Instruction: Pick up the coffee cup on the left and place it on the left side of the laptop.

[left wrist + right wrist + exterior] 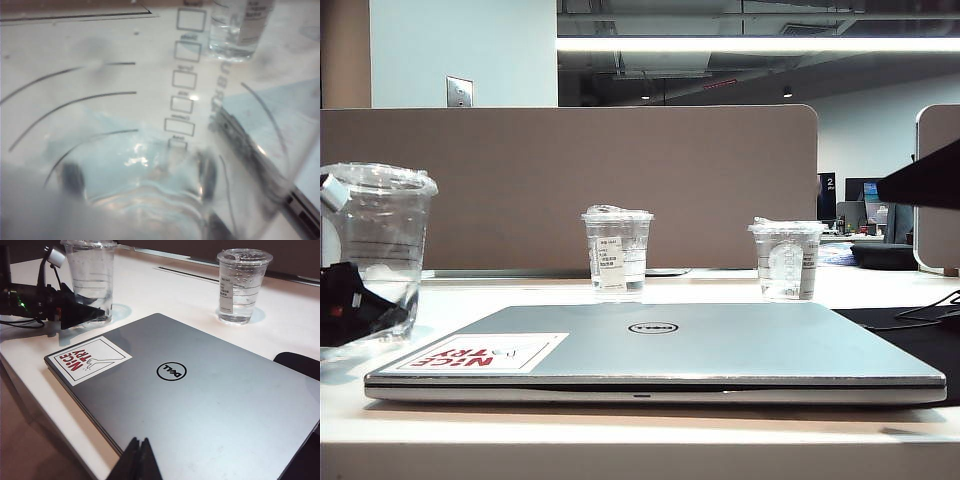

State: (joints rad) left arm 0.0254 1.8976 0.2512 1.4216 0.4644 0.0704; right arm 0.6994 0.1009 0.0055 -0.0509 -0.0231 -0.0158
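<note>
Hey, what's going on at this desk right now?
The left gripper is closed around the tall coffee cup, which sits at the left end of the closed laptop, beside its sticker corner. The right gripper is shut and empty, hanging over the laptop's near edge. Two shorter cups stand behind the laptop: the labelled cup and the logo cup.

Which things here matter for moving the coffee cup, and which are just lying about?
Part of the job:
- coffee cup, between the left gripper's jaws
- Dell laptop

Just lying about:
- cup with white label
- cup with round logo
- right gripper, shut above the laptop
</note>
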